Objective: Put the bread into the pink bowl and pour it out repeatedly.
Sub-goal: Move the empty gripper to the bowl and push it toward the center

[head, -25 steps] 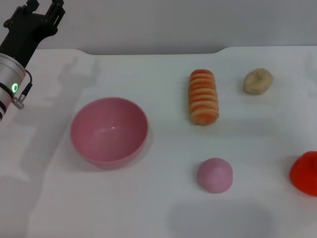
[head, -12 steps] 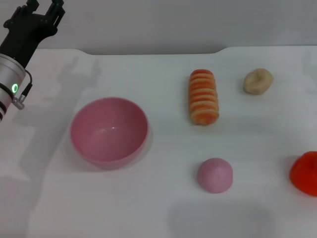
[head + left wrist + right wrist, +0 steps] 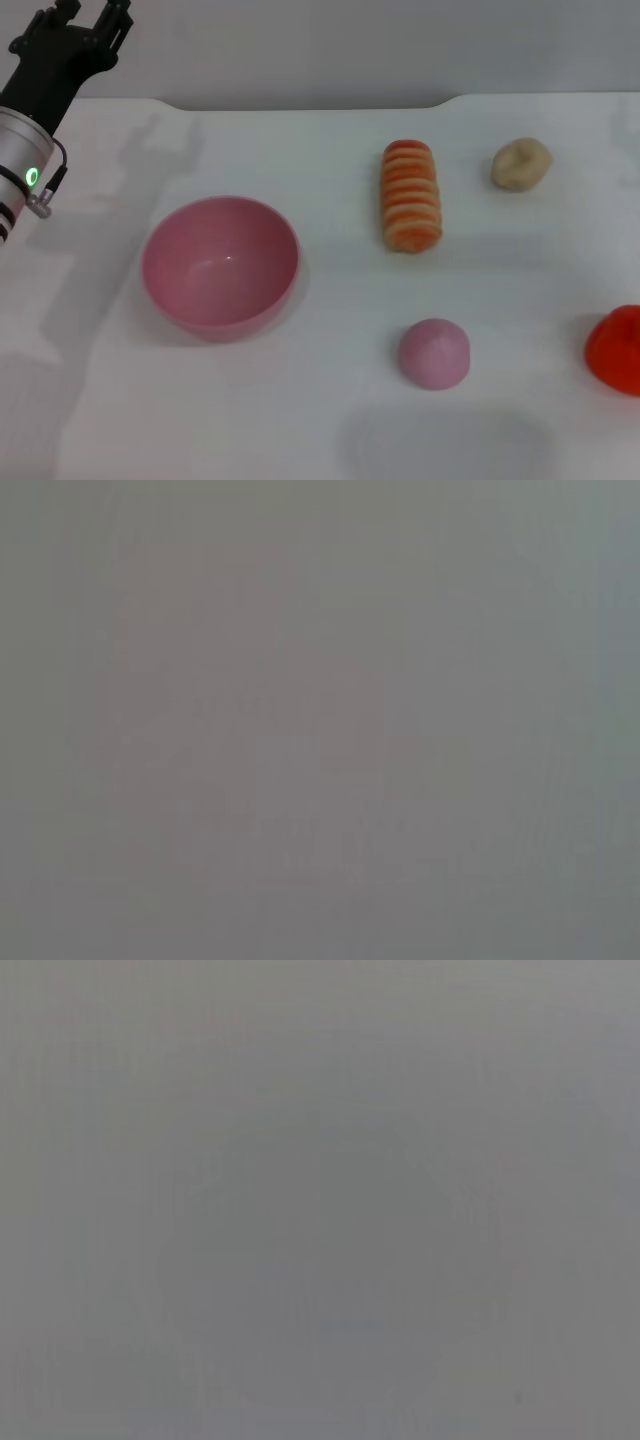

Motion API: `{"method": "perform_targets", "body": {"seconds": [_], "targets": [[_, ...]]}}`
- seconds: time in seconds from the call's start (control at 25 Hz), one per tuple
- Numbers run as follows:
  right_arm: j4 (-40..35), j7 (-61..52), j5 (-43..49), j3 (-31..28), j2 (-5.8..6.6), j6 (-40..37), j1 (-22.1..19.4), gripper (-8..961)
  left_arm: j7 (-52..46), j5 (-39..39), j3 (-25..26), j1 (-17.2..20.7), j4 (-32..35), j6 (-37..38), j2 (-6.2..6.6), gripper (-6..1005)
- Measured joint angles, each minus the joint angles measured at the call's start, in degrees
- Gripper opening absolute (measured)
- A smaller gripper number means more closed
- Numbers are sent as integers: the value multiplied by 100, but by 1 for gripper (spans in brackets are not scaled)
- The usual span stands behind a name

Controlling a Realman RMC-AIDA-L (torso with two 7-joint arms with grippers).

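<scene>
Waiting arm: we see the left gripper (image 3: 88, 22) raised at the far left edge of the table (image 3: 300, 400), well apart from everything; its dark fingers look a little spread and hold nothing, though the view crops them and we would not swear to how wide.
Right gripper: not visible in the head view, and both wrist views show only flat grey, so we cannot tell its state.
Bread: the bread (image 3: 411, 195) lies striped face up on the table, lengthwise away from us, to the right of the pink bowl (image 3: 220, 262) and clearly apart from it.
Bowl: upright and empty, so we judge that the loading step has not begun.
Risk of wrong pick: the beige lump (image 3: 521, 164) sits near the bread's far end and the pink bun (image 3: 434, 353) lies nearer us; a loose aim could close on either.
Risk of slip: the loaf is ridged and rounded, so we expect a grip across its ends or off-centre to let it roll or tilt out.
Risk at the bowl: the bread looks about as long as the bowl is wide, so a flat drop may bridge the rim or tip the bowl.
Edge item: a red object (image 3: 617, 348) at the right edge could be clipped by an arm sweeping in from that side.
</scene>
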State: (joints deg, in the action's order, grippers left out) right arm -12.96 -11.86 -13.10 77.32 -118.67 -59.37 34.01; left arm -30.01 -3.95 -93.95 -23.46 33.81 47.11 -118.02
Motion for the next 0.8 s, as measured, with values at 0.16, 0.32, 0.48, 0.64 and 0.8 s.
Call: {"method": "perform_targets", "body": {"seconds": [0.16, 0.32, 0.48, 0.64, 0.8], "targets": [[-15, 0, 0, 0, -6, 0, 8, 499, 26, 0, 1, -55, -20, 1, 0, 637], [-15, 0, 0, 0, -5, 13, 30, 499, 39, 0, 1, -78, -30, 1, 0, 638], [-14, 0, 0, -4, -1, 24, 40, 500, 42, 0, -4, -107, -44, 1, 0, 640], [-13, 0, 0, -17, 1, 27, 43, 500, 43, 1, -32, -179, -123, -10, 0, 642], [-8, 0, 0, -36, 2, 30, 44, 501, 40, 34, -48, -202, -127, -27, 0, 644]]}}
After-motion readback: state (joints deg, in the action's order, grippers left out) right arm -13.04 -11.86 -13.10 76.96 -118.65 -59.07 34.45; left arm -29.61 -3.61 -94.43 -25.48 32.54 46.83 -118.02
